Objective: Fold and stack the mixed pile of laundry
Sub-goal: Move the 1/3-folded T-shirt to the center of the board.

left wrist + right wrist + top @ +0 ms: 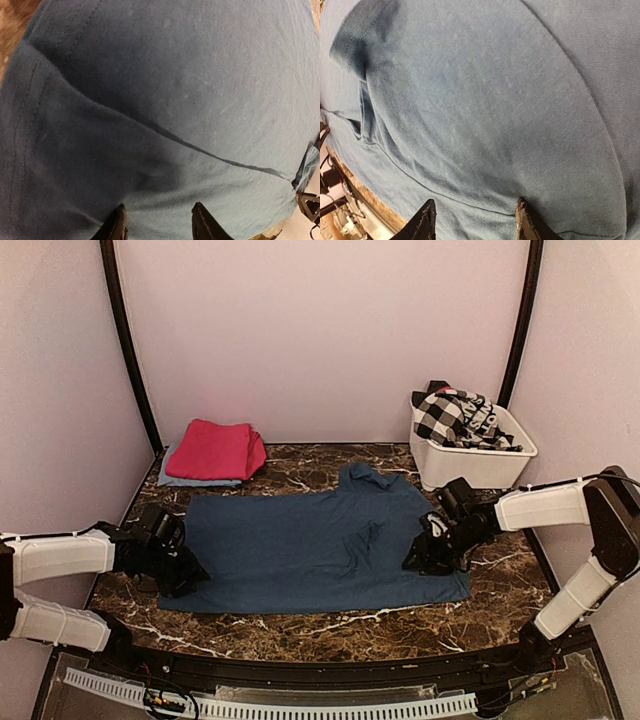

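Brown veined table top (330, 628), closed in by pale pink walls, carries everything. Low at its left side, the left gripper (186, 575) (160, 225) has its two dark fingers (118, 224) spread apart and holds nothing; blue cloth lies flat directly under and ahead of the tips. The right gripper (420, 560) (472, 222) is set the same way, fingers (524, 220) parted and nothing between them, with cloth beneath and a stitched sleeve hem farther ahead of it. Both rest on opposite ends of the navy-blue shirt (310, 540) (165, 100) (485, 100), spread out between them with a few creases. Beyond the left gripper, near the back wall, a folded magenta-pink cloth (215, 448) sits on a light-blue piece (178, 478). Beyond the right gripper stands a white tub (480, 466) holding a black-and-white checked garment (452, 418); print on the cloth there is too small to read.
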### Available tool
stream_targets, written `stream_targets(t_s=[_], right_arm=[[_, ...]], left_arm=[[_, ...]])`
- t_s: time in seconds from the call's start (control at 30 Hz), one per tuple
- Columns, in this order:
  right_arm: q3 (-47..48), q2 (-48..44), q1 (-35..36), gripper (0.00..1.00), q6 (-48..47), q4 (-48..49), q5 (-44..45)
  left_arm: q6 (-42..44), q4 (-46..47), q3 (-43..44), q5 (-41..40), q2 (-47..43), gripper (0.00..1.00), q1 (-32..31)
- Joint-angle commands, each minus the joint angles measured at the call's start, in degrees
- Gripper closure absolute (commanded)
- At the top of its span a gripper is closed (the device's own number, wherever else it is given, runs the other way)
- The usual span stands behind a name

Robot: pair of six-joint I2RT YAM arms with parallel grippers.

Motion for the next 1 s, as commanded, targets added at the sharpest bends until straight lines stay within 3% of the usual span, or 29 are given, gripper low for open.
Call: stream_targets(t_s=[0.0, 0.2, 0.4, 0.57, 0.7, 0.97], right_arm=[[-5.5, -2.4, 4.5, 0.49, 6.4, -6.1, -1.0], [-2.0, -6.7, 7.0, 0.46, 3.0, -8.4, -0.6], [9.1, -5.7, 4.8, 0.45, -3.4, -7.4, 3.6], [21.0, 3.3, 2.1, 0.48, -12.0, -5.7, 8.1], [33.1, 12.5, 1.4, 0.5, -18.4, -7.3, 12.4], [50.2, 26.6, -0.8, 0.47, -25.2, -10.7, 17.2]], left_arm=[[-2.1, -14.8, -3.8, -0.5, -6.4, 0.56, 0.4], [3.9, -15.0, -0.2, 1.9, -13.7, 0.53, 0.4], [12.9, -11.3, 10.4, 0.5, -6.1, 0.39, 0.6], [16.0, -2.8, 17.6, 4.7, 1.8, 0.35, 3.3], [18.5, -0.1, 23.0, 9.1, 9.2, 0.35, 9.0], [21.1, 2.7, 28.3, 11.6, 15.4, 0.35, 18.7]])
